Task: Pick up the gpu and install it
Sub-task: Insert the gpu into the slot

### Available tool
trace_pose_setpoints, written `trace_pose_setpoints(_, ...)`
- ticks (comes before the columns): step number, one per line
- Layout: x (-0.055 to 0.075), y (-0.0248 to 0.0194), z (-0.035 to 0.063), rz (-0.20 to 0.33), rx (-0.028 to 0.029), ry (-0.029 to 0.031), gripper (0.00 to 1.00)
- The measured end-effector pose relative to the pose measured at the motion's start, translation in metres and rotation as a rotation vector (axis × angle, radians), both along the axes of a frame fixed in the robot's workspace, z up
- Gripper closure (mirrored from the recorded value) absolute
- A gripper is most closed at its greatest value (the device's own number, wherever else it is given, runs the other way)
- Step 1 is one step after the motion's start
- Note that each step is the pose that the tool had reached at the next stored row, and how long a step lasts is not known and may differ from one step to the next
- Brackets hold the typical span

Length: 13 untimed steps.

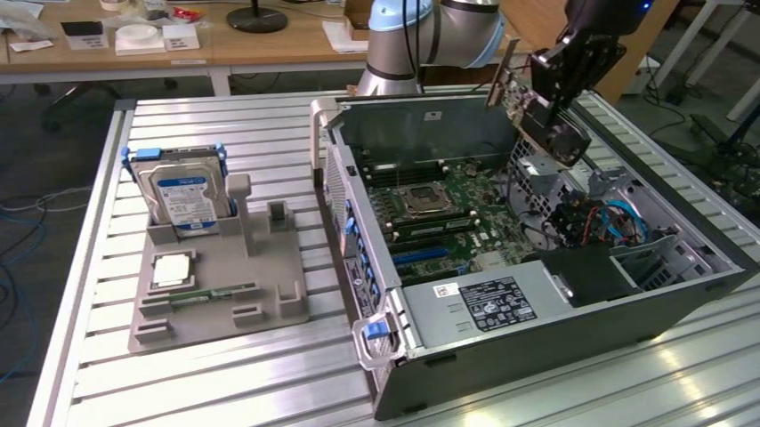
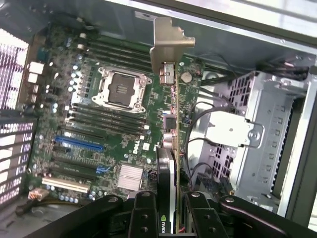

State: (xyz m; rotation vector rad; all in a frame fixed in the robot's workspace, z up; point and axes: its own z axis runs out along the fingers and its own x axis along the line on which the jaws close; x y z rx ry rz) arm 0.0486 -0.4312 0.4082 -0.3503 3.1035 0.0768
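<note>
The gpu (image 1: 556, 132) hangs tilted in the air above the far right corner of the open computer case (image 1: 535, 329). My gripper (image 1: 549, 96) is shut on it. In the wrist view the gpu (image 2: 171, 134) is edge-on between my two black fingers (image 2: 143, 213), and its metal end bracket (image 2: 166, 44) points away from me. Under the card lies the green motherboard (image 2: 99, 124), with its bare processor socket (image 2: 121, 89) and a blue slot (image 2: 79, 144). The card touches neither the board nor the case.
A silver hard drive (image 1: 184, 191) with a blue label stands in a grey fixture (image 1: 214, 285) at the exterior view's left, with a small green memory stick (image 1: 208, 294) lying on it. A metal drive cage (image 2: 257, 134) and cables (image 1: 606, 218) sit beside the card inside the case.
</note>
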Motion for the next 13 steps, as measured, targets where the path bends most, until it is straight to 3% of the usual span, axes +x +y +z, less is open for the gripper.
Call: trace_pose_setpoints(13,0.0,0.0,0.0,0.22,0.0,-0.0001,0.73)
